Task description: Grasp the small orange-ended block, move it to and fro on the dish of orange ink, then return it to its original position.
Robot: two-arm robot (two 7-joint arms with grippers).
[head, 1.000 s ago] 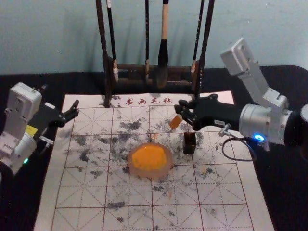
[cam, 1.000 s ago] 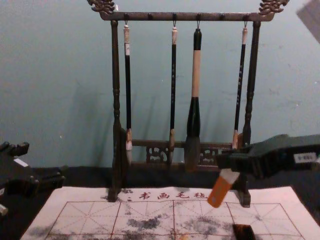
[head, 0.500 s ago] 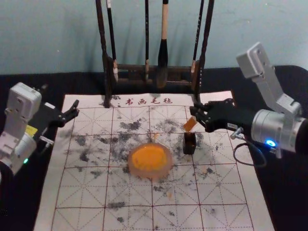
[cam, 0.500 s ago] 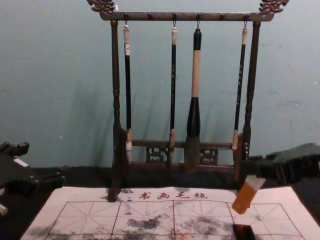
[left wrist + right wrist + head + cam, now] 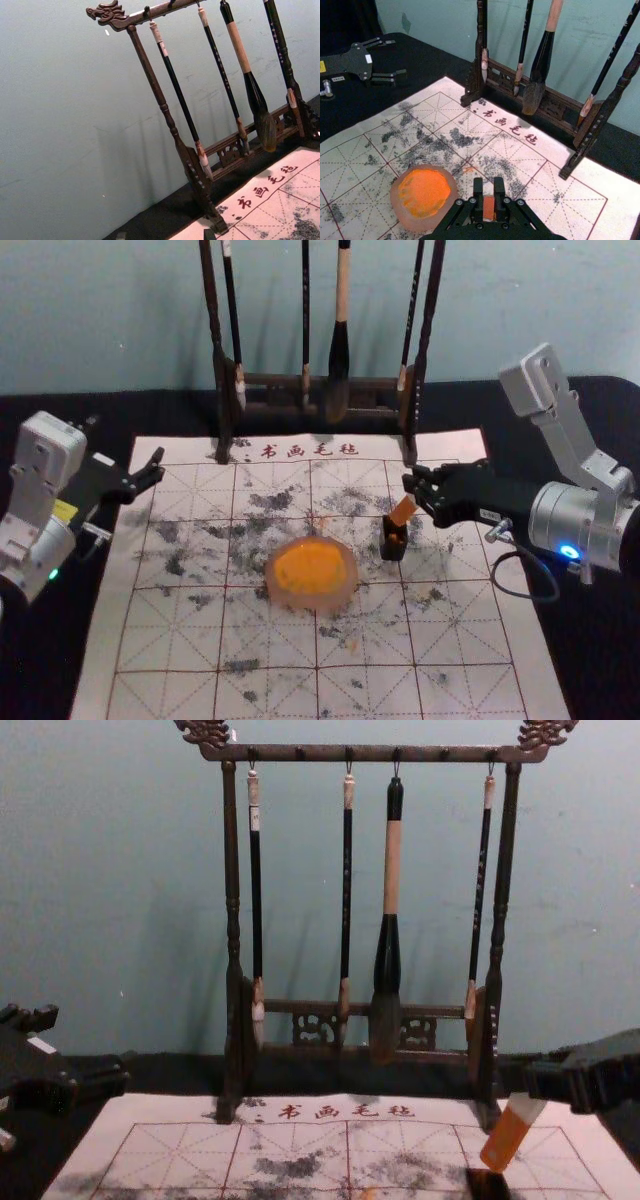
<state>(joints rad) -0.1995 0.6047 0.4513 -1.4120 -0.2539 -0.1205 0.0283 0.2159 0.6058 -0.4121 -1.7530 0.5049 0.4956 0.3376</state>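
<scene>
Blue-green wall behind; black-covered counter in front of it, carrying a white gridded mat smudged with dark ink. Clock centred on your dish of orange ink, 12 toward the wall. Dark wooden rack at 12, four brushes hanging from it.

Your right claw is at about 2 o'clock, above the mat, reaching in from the 3 o'clock side. It holds the small orange-ended block. In the right wrist view, you see the block between the two fingers of the right claw. Chest view: block tilted, pale end up at the claw, orange end down, close over a small dark box, also toward 2 from the dish.

Your left claw is parked out at 10 o'clock, spread wide and holding nothing.
</scene>
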